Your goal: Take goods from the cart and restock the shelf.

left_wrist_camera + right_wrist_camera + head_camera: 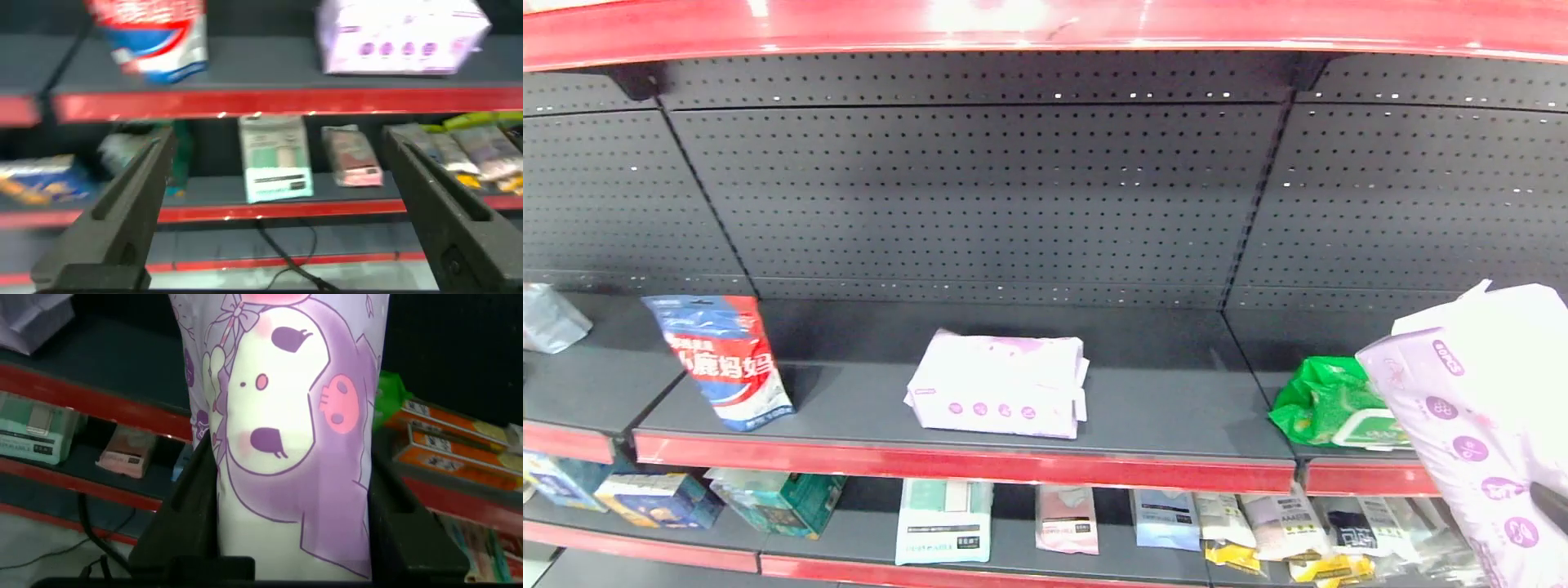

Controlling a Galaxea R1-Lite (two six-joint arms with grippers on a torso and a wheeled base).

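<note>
Lilac-and-white tissue pack (1486,408): pinched in right gripper (292,490), before the shelf (1176,392), right end. Left gripper (276,139): spread, empty. Risk: soft pack may sag and shove the green wipes pack (1327,404).

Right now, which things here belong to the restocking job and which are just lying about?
Job in hand: purple pack clamped in the right gripper; matching pack lying on the shelf.
Lying about: blue-and-red bag; green pack; packets one level down.
</note>
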